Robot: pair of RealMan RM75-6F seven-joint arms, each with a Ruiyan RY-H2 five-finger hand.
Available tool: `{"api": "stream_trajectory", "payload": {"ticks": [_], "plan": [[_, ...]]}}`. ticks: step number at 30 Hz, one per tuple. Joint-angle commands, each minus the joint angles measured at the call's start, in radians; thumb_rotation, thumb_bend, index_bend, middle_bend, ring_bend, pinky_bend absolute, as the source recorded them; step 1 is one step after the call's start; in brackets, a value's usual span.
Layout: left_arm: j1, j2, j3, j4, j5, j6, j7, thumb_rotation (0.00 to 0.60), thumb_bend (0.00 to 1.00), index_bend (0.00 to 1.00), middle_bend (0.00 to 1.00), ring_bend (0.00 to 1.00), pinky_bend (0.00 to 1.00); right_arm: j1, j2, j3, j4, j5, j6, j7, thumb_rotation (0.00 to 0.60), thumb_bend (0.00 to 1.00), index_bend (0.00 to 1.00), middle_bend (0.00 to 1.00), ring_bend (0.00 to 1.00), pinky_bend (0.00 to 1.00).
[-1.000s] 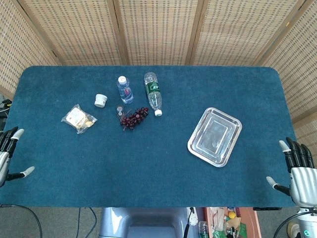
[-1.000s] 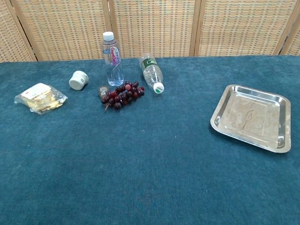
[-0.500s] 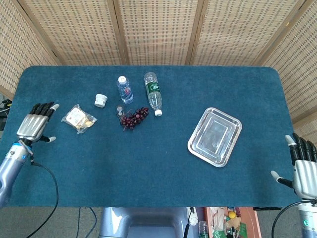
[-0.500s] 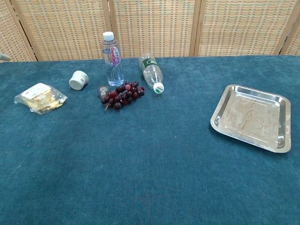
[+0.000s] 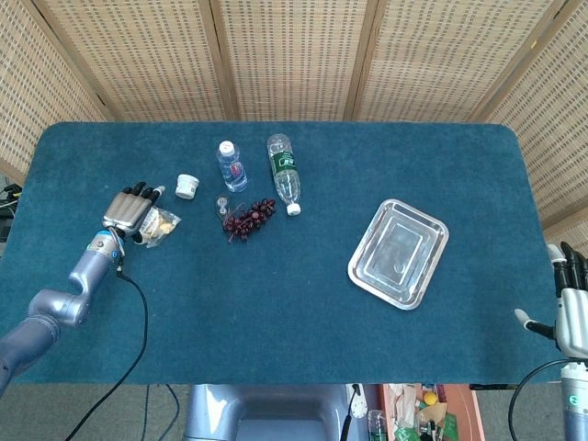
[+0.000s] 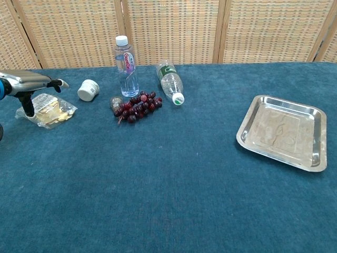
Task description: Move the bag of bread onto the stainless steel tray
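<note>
While the bag of bread [image 5: 154, 223] lies on the tabletop [image 5: 276, 294] far from the stainless steel tray [image 5: 398, 254], the left hand [image 5: 130, 211] hovers over it, fingers apart, gripping nothing: the reach step. Next, lower and close around the bag. The right hand [image 5: 570, 312] waits empty, fingers spread.

two plastic water bottles on the blue surface: one upright [image 6: 125, 64], one lying on its side [image 6: 170, 83] just right of it. one bunch of dark red grapes [image 6: 135, 107] near them. one small white jar [image 6: 88, 90] to the left. one bag of bread [image 6: 50, 111] at far left. one stainless steel tray [image 6: 281, 131] on the right. two robot hands: left hand [image 5: 130, 210], right hand [image 5: 571, 308].
</note>
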Motion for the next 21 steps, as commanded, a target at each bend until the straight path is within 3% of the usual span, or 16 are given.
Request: {"api": "stream_trajectory", "payload": {"ticks": [1, 5, 10, 14, 17, 21], "plan": [[-0.002, -0.005, -0.001, 0.000, -0.006, 0.022, 0.017, 0.600, 0.00, 0.39, 0.44, 0.23, 0.31, 0.001, 0.000, 0.002, 0.004, 0.003, -0.002, 0.004, 0.600, 0.00, 0.00, 0.00, 0.00, 0.00], [0.015, 0.050, -0.015, -0.085, -0.004, 0.097, 0.002, 0.600, 0.00, 0.46, 0.51, 0.29, 0.35, -0.001, 0.005, 0.000, 0.001, -0.004, 0.002, 0.017, 0.600, 0.00, 0.00, 0.00, 0.00, 0.00], [0.055, 0.233, 0.010, -0.396, 0.097, 0.265, -0.007, 0.600, 0.00, 0.46, 0.51, 0.29, 0.35, -0.005, 0.014, -0.003, -0.006, -0.010, 0.006, 0.033, 0.600, 0.00, 0.00, 0.00, 0.00, 0.00], [0.065, 0.323, 0.039, -0.588, 0.190, 0.353, 0.004, 0.600, 0.00, 0.46, 0.51, 0.29, 0.36, -0.007, 0.018, -0.003, -0.009, -0.011, 0.009, 0.037, 0.600, 0.00, 0.00, 0.00, 0.00, 0.00], [0.034, 0.331, 0.071, -0.722, 0.301, 0.386, 0.052, 0.600, 0.00, 0.46, 0.51, 0.29, 0.40, -0.009, 0.020, -0.005, -0.011, -0.012, 0.012, 0.037, 0.600, 0.00, 0.00, 0.00, 0.00, 0.00], [-0.038, 0.247, 0.053, -0.761, 0.352, 0.365, 0.138, 0.600, 0.00, 0.46, 0.51, 0.30, 0.41, -0.012, 0.023, -0.005, -0.014, -0.013, 0.017, 0.039, 0.600, 0.00, 0.00, 0.00, 0.00, 0.00]]}}
